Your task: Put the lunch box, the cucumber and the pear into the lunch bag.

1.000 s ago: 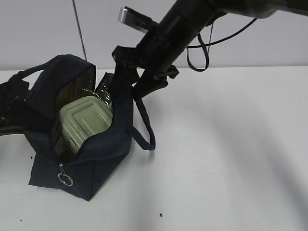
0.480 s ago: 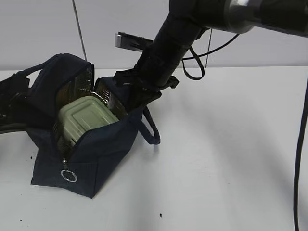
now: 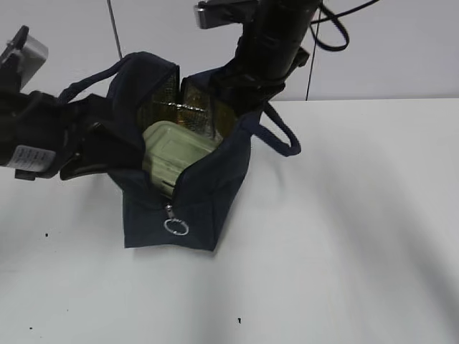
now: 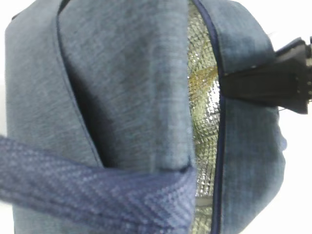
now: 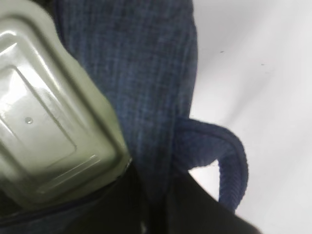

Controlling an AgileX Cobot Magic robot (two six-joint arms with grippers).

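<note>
The navy lunch bag point(image 3: 201, 193) stands open in the middle of the table, its silver lining point(image 4: 204, 112) showing. The sage-lidded lunch box point(image 3: 172, 147) lies inside it, also seen in the right wrist view point(image 5: 44, 122). My right gripper point(image 3: 244, 89) comes down from above and is shut on the bag's right wall point(image 5: 156, 195). My left gripper point(image 3: 90, 147) grips the bag's left side; its fingers are hidden by fabric and a handle strap point(image 4: 97, 190). The cucumber and the pear are hidden or out of view.
The bag's right handle point(image 3: 283, 136) hangs loose over the white table point(image 3: 358, 236). The zipper's metal ring pull point(image 3: 176, 227) dangles at the front corner. A thin rod point(image 3: 115, 29) stands behind the bag.
The bag has shifted to the right and sits more upright and wider open. My left arm has come further into view at the left. My right arm has swung up and right with the bag wall.
</note>
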